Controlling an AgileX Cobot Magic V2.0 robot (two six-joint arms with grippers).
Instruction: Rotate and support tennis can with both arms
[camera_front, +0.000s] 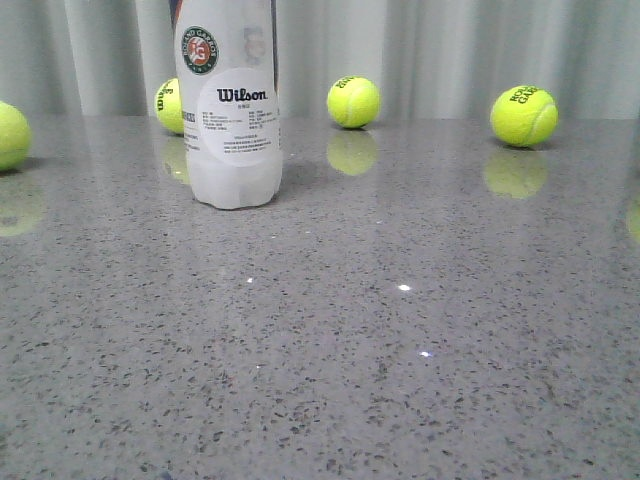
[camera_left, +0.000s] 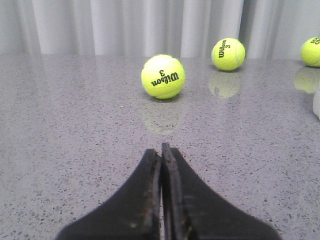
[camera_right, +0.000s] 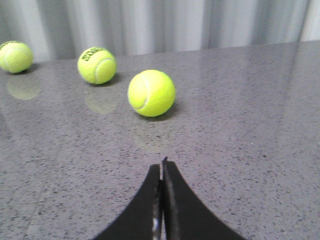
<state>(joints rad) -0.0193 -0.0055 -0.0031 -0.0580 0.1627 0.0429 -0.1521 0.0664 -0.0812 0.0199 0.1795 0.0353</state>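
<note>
Your Wilson tennis can stands upright on the grey speckled tabletop, toward the far edge and left of centre in the front view, its long axis vertical and its top cut off by the picture. One tennis ball sits just behind it at its left side, and three more lie along the far edge, well apart from it.

The left gripper has its fingers pressed together on nothing, low over the table. A sliver of white at the far right border of the left wrist view is probably the can's base, which would put the can off to that arm's right and ahead, out of the fingers' line. A Wilson 3 ball lies straight ahead instead.

The right gripper is likewise clenched and empty, pointing at a plain tennis ball.

You would judge the left arm nearer. With the can upright, both grippers would have to spread and approach its sides.
</note>
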